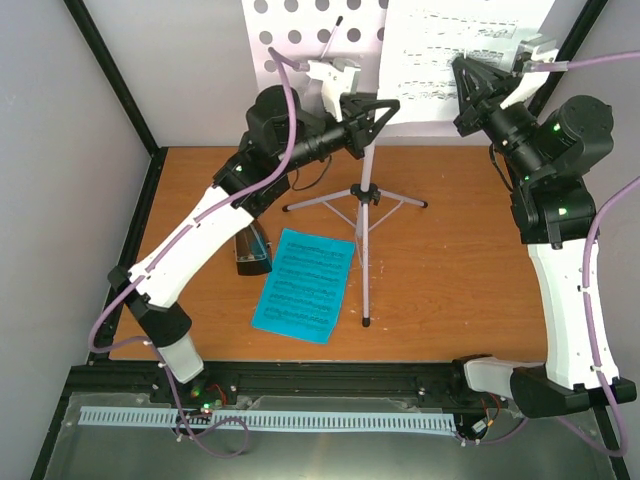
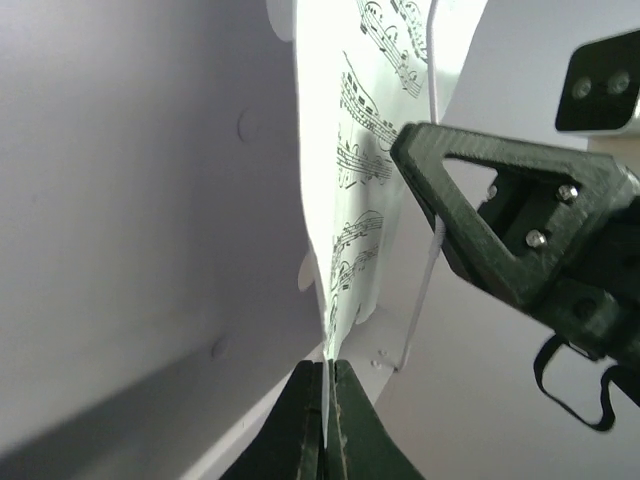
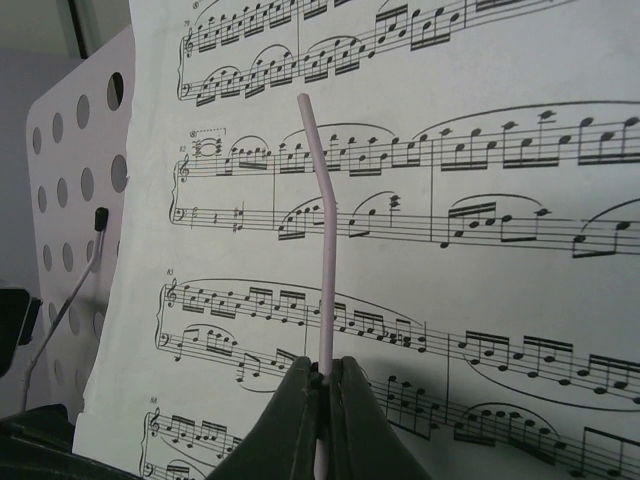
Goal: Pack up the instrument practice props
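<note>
Orange bench (image 1: 450, 260) carries the music stand (image 1: 300, 30); sheet music (image 1: 450, 50) stands upright on its desk, left gripper (image 2: 327, 365) pinched on the sheet's lower edge, right gripper (image 3: 325, 375) clamped on the stand's retaining wire (image 3: 326, 200).

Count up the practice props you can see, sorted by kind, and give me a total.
music stand: 1
sheet music on the stand: 1
teal folder: 1
metronome: 1
Total: 4
</note>
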`<state>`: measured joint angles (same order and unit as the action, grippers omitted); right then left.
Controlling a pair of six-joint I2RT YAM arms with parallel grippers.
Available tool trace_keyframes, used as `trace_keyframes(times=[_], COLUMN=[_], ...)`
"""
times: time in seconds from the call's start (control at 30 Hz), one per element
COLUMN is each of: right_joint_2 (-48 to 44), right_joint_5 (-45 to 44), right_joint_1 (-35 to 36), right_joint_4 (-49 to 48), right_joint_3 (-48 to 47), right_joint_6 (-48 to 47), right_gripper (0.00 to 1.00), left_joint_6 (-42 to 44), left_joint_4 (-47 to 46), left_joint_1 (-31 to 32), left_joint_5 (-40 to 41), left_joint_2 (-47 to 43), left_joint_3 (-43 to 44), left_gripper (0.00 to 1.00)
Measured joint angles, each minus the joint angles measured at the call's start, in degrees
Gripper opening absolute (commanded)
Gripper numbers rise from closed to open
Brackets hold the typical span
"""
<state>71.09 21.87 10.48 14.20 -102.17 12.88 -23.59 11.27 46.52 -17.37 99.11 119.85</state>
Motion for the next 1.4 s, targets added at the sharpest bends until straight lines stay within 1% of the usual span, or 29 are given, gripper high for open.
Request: trace_keyframes(times=[0.13,0.23,0.37,0.47,0.5,0.53,0.6,0.67,0.7,0.77,0.9,0.97,1.0,1.2,1.4], right_joint_2=[0.24,0.44,0.63,0.83,0.92,0.96,0.98,0.98,0.96,0.57,-1.86,-3.65,-4.74,-13.88,-23.74], right_joint_5=[-0.07,-0.17,-0.31,-0.44,-0.46,-0.46,-0.42,-0.15,0.22,1.11,2.58,3.17,3.43,5.27,7.76], right_joint_1=[0.00,0.00,0.00,0.00,0.00,0.00,0.00,0.00,0.04,0.09,0.09,0.09,0.09,-0.17,-0.39], right_joint_4=[-0.35,-0.55,-0.72,-0.70,-0.70,-0.72,-0.52,0.09,0.22,0.11,0.20,0.15,0.04,-4.87,-11.30], right_joint_3=[0.00,0.00,-0.02,-0.15,-0.20,-0.22,-0.22,-0.17,0.04,0.90,4.85,7.76,9.49,24.00,40.35], right_joint_6=[0.13,0.26,0.48,0.66,0.74,0.92,1.40,2.03,2.19,2.67,4.81,6.05,6.67,10.95,16.61], right_gripper=[0.03,0.03,0.03,0.03,0.06,0.15,0.45,0.68,0.73,0.82,0.91,0.98,1.00,1.00,1.00], left_joint_6=[1.75,3.63,6.25,7.98,8.48,9.20,10.58,12.00,12.63,13.20,13.22,12.68,12.20,7.89,4.55], left_joint_4=[0.48,2.75,5.33,6.56,6.80,6.78,6.71,6.60,6.27,5.90,5.22,4.79,4.31,0.46,-5.73], left_joint_1=[-0.02,-0.02,-0.28,-0.50,-0.52,-0.57,-0.57,-0.57,-0.57,-0.57,-0.57,-0.57,-0.57,-0.68,-1.25], left_joint_5=[-0.20,0.15,2.27,3.63,3.72,3.69,2.97,1.36,0.24,-2.05,-7.06,-9.75,-11.28,-18.27,-22.21], left_joint_2=[-3.93,-7.87,-15.93,-23.96,-26.10,-28.79,-33.16,-37.90,-40.35,-43.93,-47.54,-48.24,-48.39,-48.35,-47.58], left_joint_3=[-4.07,-5.07,-7.15,-10.86,-11.87,-13.55,-17.25,-22.53,-25.64,-31.19,-41.64,-46.40,-48.85,-60.92,-67.45], left_gripper=[0.00,0.00,0.00,0.00,0.00,0.00,0.00,0.00,0.00,0.00,0.00,0.00,0.00,0.00,0.00])
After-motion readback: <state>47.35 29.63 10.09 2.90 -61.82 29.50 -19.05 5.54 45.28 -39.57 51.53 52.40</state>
